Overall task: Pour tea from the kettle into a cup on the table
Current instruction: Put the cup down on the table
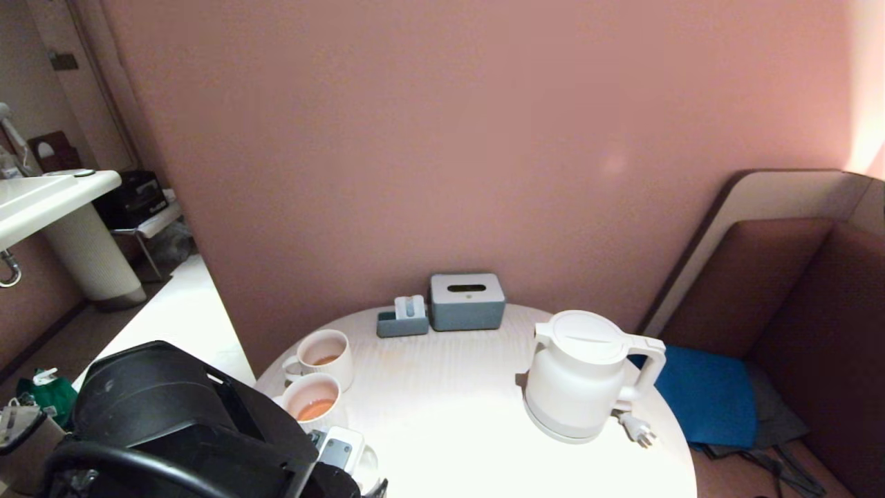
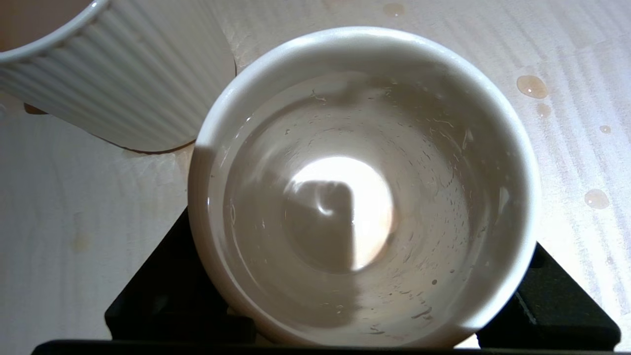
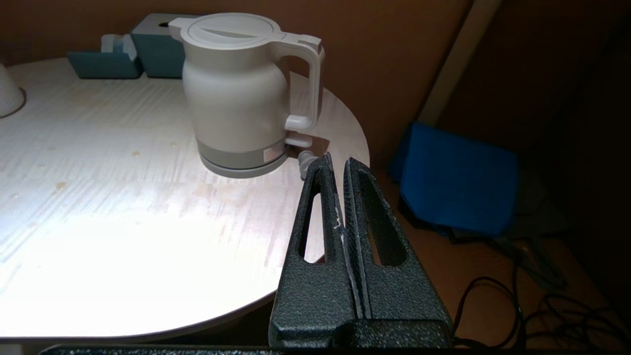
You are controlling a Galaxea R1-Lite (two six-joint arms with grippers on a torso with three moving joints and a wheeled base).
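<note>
The white kettle (image 1: 588,377) stands upright on its base at the right of the round pale table (image 1: 442,415), lid shut, its plug (image 1: 639,430) lying beside it. At the table's near left, my left gripper (image 2: 362,229) is shut on the small smooth white cup (image 2: 362,187), with a black finger (image 2: 162,296) on each side. The cup's inside is wet and streaked. My left arm (image 1: 180,415) hides most of this from the head view. My right gripper (image 3: 337,160) is shut and empty, hanging off the table's right edge near the kettle (image 3: 241,93).
Two ribbed mugs (image 1: 325,356) (image 1: 314,401) holding orange-brown tea stand at the left, one touching distance from the cup (image 2: 123,74). Drops (image 2: 531,86) lie on the table. A grey-blue box (image 1: 467,301) and holder (image 1: 403,319) sit at the back. A blue cushion (image 1: 705,394) lies on the bench.
</note>
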